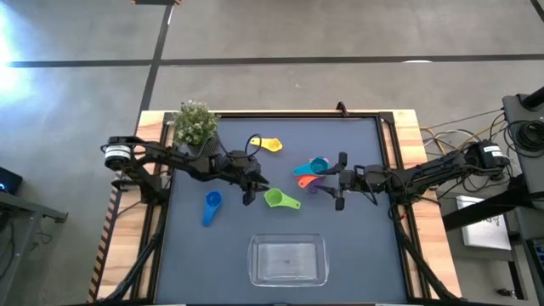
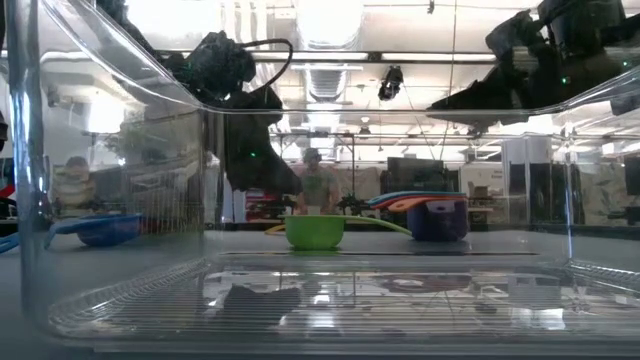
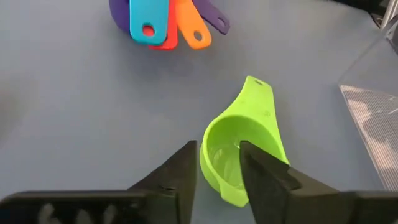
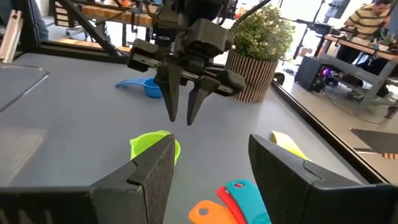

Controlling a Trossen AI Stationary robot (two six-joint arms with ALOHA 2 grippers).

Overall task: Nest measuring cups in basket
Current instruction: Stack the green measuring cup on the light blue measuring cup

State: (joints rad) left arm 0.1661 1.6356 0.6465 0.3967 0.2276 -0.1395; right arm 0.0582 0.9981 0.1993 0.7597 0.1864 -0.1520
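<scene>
Basket (image 1: 287, 260) holds nothing; left gripper (image 1: 252, 189), parted, hovers beside green cup (image 1: 274, 199); right gripper (image 1: 341, 180) open.

Cut off by the frame edges in the low view: clear rectangular plastic basket (image 2: 120, 200). Mostly buried under teal, red-pink and orange handles: purple plastic measuring cup (image 3: 118, 9). Half hidden behind the right hand's finger: yellow plastic measuring cup (image 4: 287, 144).
</scene>
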